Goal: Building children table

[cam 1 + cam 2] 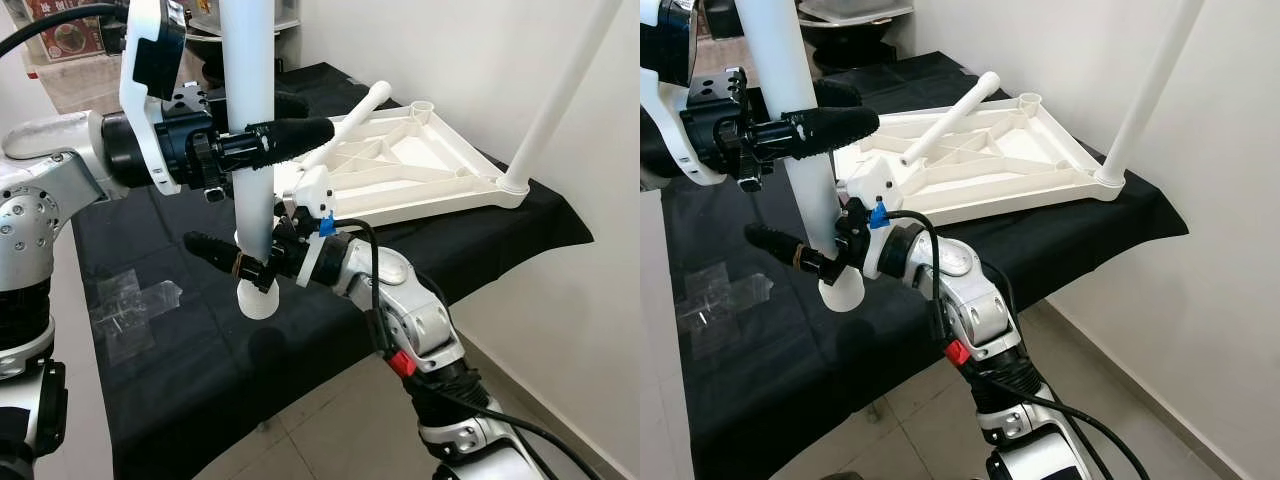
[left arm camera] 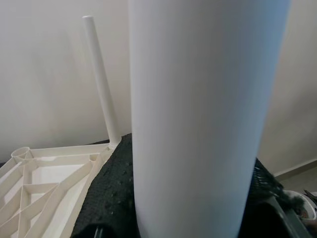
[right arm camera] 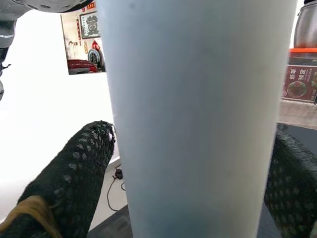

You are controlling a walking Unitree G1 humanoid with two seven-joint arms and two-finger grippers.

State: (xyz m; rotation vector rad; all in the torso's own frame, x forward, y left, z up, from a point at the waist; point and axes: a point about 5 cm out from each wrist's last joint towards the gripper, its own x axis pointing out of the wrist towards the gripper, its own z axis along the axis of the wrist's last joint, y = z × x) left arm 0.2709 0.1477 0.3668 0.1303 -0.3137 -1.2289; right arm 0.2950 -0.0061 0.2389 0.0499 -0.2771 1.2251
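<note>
A white table leg (image 1: pixel 250 110) stands upright over the black-covered table (image 1: pixel 200 380), its rounded end (image 1: pixel 258 300) well above the cloth. My left gripper (image 1: pixel 300 125) is shut on the table leg higher up. My right gripper (image 1: pixel 225 250) is open around it near the bottom end. In the wrist views the table leg (image 2: pixel 198 124) (image 3: pixel 198 124) sits between black mesh fingers (image 2: pixel 109 198) (image 3: pixel 69 183). The white tabletop (image 1: pixel 420 170) lies upside down behind. One fitted leg (image 1: pixel 560 90) rises from its near right corner. Another leg (image 1: pixel 350 125) lies loose across it.
A clear plastic bag (image 1: pixel 130 305) lies on the cloth at the left. A white wall (image 1: pixel 480 50) runs close behind the tabletop. Tiled floor (image 1: pixel 330 420) lies below the table's front edge. Shelves with posters (image 1: pixel 70 30) stand at the back left.
</note>
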